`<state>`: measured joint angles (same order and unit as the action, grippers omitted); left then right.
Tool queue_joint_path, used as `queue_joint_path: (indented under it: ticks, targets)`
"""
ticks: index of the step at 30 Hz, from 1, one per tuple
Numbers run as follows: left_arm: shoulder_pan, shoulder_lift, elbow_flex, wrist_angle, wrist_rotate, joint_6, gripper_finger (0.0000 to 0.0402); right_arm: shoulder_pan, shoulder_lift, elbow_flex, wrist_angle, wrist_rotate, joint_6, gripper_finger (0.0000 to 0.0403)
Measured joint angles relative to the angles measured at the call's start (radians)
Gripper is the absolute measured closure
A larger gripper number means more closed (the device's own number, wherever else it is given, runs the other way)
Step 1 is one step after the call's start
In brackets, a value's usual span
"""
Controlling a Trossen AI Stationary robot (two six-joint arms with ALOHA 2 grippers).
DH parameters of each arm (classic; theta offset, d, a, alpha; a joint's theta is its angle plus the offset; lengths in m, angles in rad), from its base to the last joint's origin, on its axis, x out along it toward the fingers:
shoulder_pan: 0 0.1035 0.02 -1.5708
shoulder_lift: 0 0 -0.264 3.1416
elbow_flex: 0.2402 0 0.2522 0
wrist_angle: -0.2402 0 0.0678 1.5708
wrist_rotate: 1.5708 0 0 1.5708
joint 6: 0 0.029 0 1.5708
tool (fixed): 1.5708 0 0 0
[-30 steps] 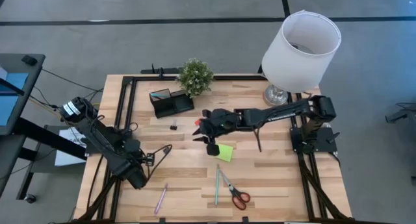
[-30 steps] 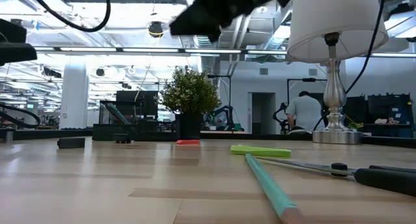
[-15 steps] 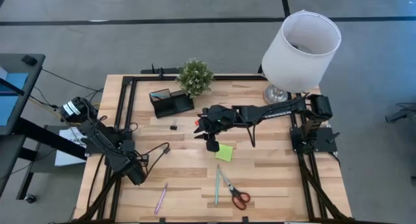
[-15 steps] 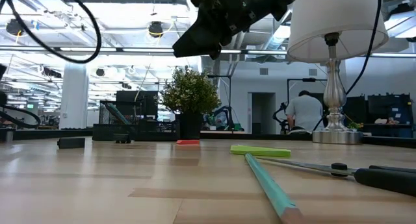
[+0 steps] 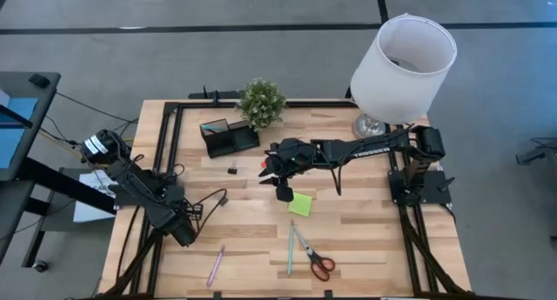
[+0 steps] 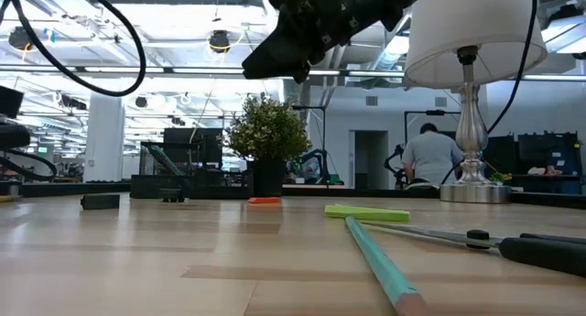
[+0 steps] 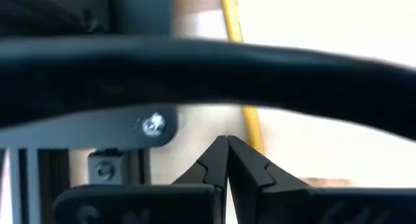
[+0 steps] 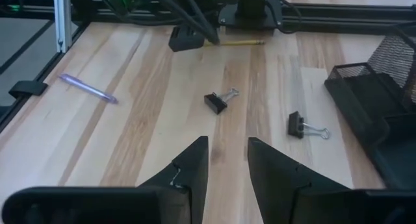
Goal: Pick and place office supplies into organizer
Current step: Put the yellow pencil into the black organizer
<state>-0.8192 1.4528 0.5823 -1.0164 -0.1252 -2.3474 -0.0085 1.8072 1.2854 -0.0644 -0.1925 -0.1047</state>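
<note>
My right gripper [image 5: 266,169] [image 8: 227,143] is open and hangs well above the table [image 6: 254,67], reaching from the right side over the small red piece [image 5: 264,163] [image 6: 265,201]. The black mesh organizer [image 5: 229,136] [image 8: 374,107] stands just beyond it, beside the plant. A black binder clip [image 5: 233,170] [image 8: 299,124] lies near the organizer, and a second clip [image 8: 216,102] farther off. The lime sticky note [image 5: 301,204], teal pen [image 5: 290,246], red-handled scissors [image 5: 317,259] and pink pen [image 5: 215,265] lie flat on the near half. My left gripper [image 5: 186,237] [image 7: 226,143] is shut at the table's left, a yellow pencil [image 7: 244,87] [image 8: 240,41] beyond it.
A potted plant [image 5: 261,103] stands at the far edge and a white-shaded lamp [image 5: 403,63] at the far right corner. Black frame rails [image 5: 170,143] run along the table's sides. Loose cable [image 5: 209,204] trails from the left arm. A person [image 6: 430,156] stands in the room behind.
My right gripper has come down a little over the red piece and then held still. The left arm's cable loop has swung and the arm has shifted slightly. Nothing on the table has moved.
</note>
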Motion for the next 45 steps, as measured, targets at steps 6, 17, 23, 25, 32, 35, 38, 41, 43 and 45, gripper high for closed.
queue_joint_path:
  ticks: [6,17,23,25,32,35,38,41,43,45]
  targets:
    - [0.002,0.001,0.000,0.045,-0.365,0.007,0.0401,-0.007,0.000,0.000,0.026,0.000,0.000,0.0301]
    - [0.039,0.001,-0.001,-0.020,-0.606,0.081,0.0401,-0.014,-0.001,0.000,0.051,0.003,0.002,0.0301]
    - [0.055,0.001,0.000,0.014,-0.728,0.096,0.0401,-0.006,-0.001,0.000,0.052,0.003,0.051,0.0301]
    - [0.071,0.001,0.000,0.018,-0.667,0.137,0.0399,0.000,-0.001,0.000,0.054,0.003,0.051,0.0301]
    - [0.146,0.001,-0.058,0.117,-0.599,0.160,0.0343,0.028,-0.001,0.000,0.054,0.006,0.051,0.0301]
    - [0.180,0.001,-0.084,0.186,-0.602,0.192,0.0313,0.042,-0.001,0.000,0.052,0.007,0.051,0.0301]
    - [0.219,0.001,-0.091,0.203,-0.605,0.232,0.0289,0.053,-0.001,0.000,0.051,0.007,0.051,0.0301]
    - [0.265,0.001,-0.096,0.200,-0.606,0.266,0.0275,0.056,-0.001,0.000,0.050,0.006,0.051,0.0301]
    - [0.300,0.001,-0.096,0.202,-0.601,0.314,0.0272,0.055,-0.001,0.000,0.050,0.007,0.051,0.0301]
    - [0.336,0.001,-0.096,0.213,-0.587,0.369,0.0271,0.054,-0.001,0.000,0.050,0.007,0.051,0.0301]
